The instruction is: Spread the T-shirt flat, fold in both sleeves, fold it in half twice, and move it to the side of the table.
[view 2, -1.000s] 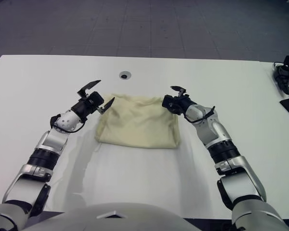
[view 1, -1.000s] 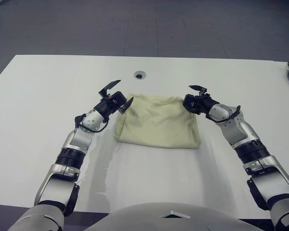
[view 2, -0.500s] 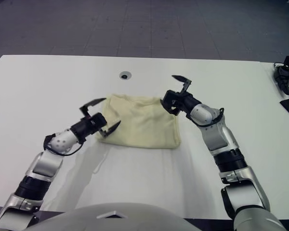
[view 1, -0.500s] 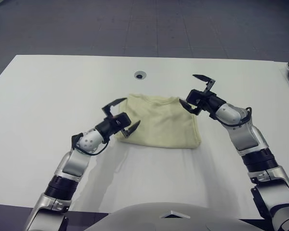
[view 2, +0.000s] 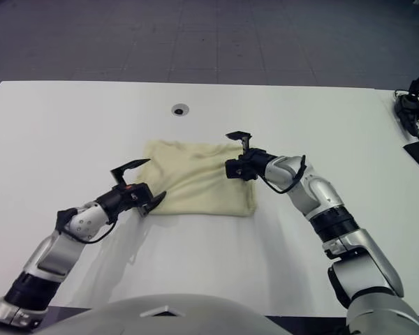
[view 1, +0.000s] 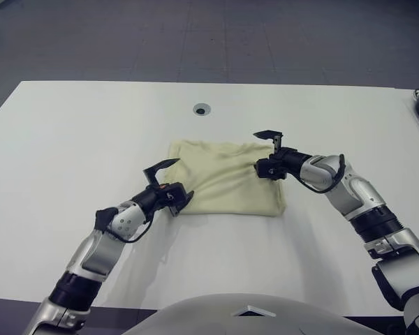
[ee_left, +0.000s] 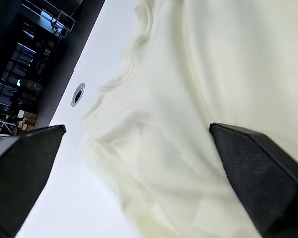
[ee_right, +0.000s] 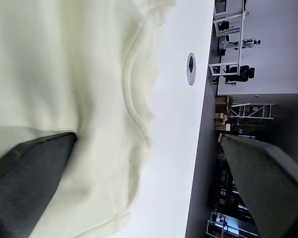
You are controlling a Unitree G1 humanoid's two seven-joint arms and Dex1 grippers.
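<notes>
1 folded T-shirt (view 1: 227, 183) on 1 table (view 1: 70, 125), lying between 2 grippers. Left gripper (view 1: 173, 184) released, fingers spread at shirt corner. Right gripper (view 1: 265, 152) released, straddling opposite edge.

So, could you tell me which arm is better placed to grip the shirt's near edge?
Left, probably: the left gripper, open, is at the T-shirt's near-left corner; the right gripper is farther back.

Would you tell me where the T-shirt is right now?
The T-shirt lies centrally on the table, nearer than the round hole, between the left gripper at its near-left corner and the right gripper.
</notes>
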